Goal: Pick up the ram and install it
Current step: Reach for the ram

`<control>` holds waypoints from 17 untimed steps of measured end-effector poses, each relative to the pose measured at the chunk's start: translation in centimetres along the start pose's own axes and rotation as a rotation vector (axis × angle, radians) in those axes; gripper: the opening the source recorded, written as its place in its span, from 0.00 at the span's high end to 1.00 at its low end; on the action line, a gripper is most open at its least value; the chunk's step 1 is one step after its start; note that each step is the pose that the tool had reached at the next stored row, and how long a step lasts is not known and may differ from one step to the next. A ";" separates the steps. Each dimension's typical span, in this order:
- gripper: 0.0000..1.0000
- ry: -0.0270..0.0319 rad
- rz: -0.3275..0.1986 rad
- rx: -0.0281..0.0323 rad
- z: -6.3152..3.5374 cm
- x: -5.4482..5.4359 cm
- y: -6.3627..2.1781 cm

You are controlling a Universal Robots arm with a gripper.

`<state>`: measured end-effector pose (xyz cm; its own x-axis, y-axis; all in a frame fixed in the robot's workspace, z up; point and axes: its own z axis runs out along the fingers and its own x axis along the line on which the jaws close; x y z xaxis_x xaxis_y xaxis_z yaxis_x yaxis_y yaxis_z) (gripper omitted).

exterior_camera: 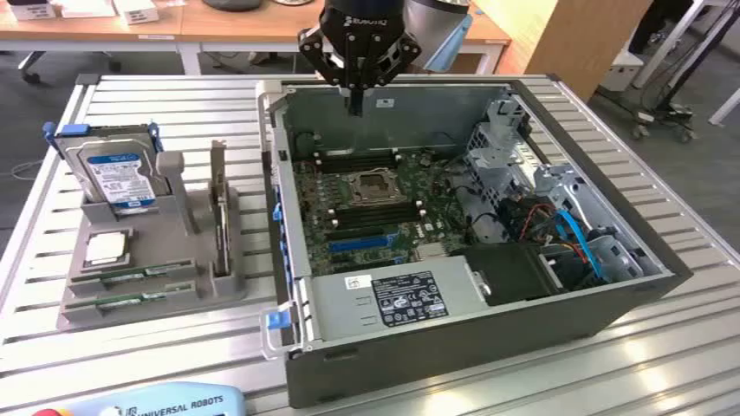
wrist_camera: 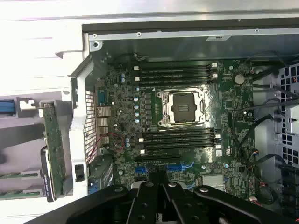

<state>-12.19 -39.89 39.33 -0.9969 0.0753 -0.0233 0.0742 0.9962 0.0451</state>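
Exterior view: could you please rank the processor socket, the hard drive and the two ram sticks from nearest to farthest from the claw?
1. The processor socket, inside the case, nearest the claw.
2. The hard drive, upright in the holder, exterior view's left.
3. The ram sticks, lying flat at the holder's camera-side end; the two too close to call.

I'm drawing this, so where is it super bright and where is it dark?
Wrist view: the table beside the computer case is washed out white. Exterior view: light glints on the table slats, and the case is darkest around its cables.
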 end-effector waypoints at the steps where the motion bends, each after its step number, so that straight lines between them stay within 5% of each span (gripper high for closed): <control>1: 0.90 0.0000 0.000 0.0000 0.00 0.0 0.00; 17: 0.90 -0.0008 0.000 -0.0001 -0.01 0.5 -0.04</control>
<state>-12.67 -39.88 39.33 -0.9969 0.0753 -0.0240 0.0742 0.9962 0.0452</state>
